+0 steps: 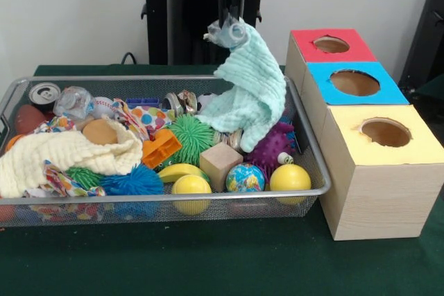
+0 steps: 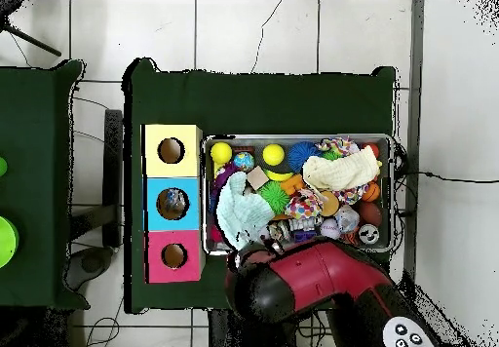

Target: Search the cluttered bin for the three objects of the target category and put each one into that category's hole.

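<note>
While lifted over the bin [image 1: 316, 192], pincer [image 1: 232, 22] grips clear plastic bottle with mint cloth [image 1: 250, 91] hanging from it, no legible writing.

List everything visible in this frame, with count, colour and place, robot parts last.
Mesh bin: one, silver, on the green table.
Cloth: one, mint, hanging from the end effector over the bin's right end.
Towel: one, cream, bin's left.
Yellow balls: two, bin's front edge.
Globe ball: one, blue-green, between them.
Wooden cube: one, tan, front middle.
Spiky balls: green, purple, blue, scattered.
Can: one, back left.
Box: one, wood, with red, blue and yellow holed tops, right of bin.
End effector: one, shut on clear plastic bottle.
</note>
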You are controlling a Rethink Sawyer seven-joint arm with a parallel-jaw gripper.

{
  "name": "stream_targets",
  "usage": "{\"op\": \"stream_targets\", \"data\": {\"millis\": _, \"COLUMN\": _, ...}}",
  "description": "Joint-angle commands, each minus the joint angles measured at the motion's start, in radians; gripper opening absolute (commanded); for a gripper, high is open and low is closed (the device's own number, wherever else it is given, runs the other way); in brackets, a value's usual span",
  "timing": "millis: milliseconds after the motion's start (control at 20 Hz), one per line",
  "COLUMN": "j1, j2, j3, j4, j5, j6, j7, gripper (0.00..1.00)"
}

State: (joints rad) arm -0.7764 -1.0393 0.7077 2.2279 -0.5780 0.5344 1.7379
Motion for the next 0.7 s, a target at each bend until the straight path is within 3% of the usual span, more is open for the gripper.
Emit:
{"op": "stream_targets", "data": {"millis": 50, "j1": -0.013, "j2": -0.133, "j3": 0.093, "j4": 0.048, "j5": 0.143, "j6": 0.127, "j7": -0.106, "gripper": 0.00}}
{"op": "stream_targets", "data": {"millis": 300, "j1": 0.013, "j2": -0.158, "j3": 0.093, "j4": 0.031, "j5": 0.226, "j6": 0.178, "j7": -0.078, "gripper": 0.00}}
{"op": "stream_targets", "data": {"millis": 700, "j1": 0.084, "j2": -0.104, "j3": 0.052, "j4": -0.057, "j5": 0.233, "j6": 0.237, "j7": -0.042, "gripper": 0.00}}
